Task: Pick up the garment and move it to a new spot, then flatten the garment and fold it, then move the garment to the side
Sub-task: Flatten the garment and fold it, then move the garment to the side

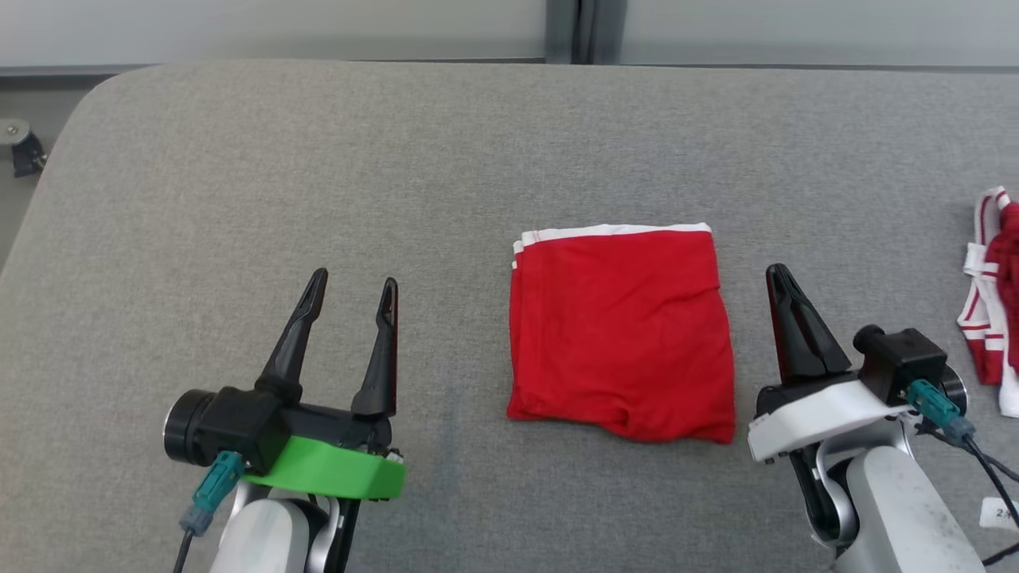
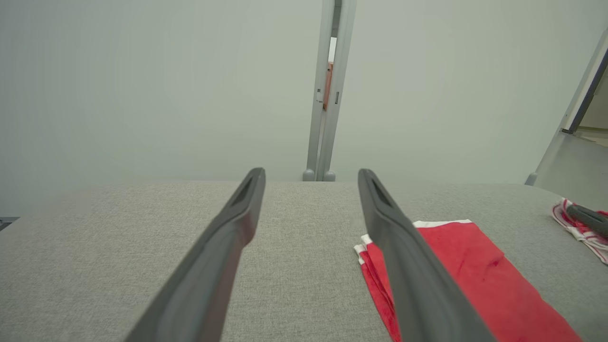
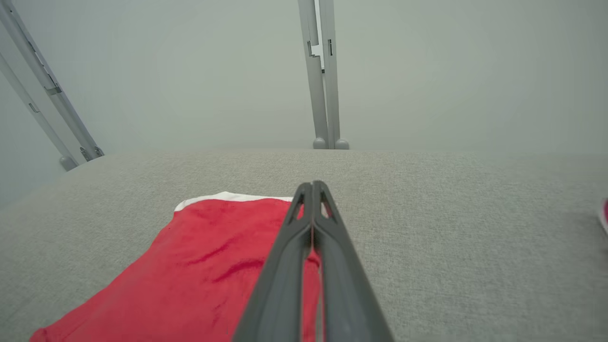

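The red garment [image 1: 621, 334] sits as a neat folded square in the middle of the grey table [image 1: 279, 159], right between my two grippers. Folding looks done to me, so I reckon I'm on the last bit: moving it to the side. My left gripper [image 1: 353, 280] hangs spread wide and empty, near the cloth's left edge. My right gripper [image 1: 778, 274] is pinched closed on nothing, just beside the right edge. The next move needs a grip that catches all the stacked layers, so the fold doesn't come undone. Another red-and-white bundle [image 1: 991, 294] lies at the far right, so the left looks freer.
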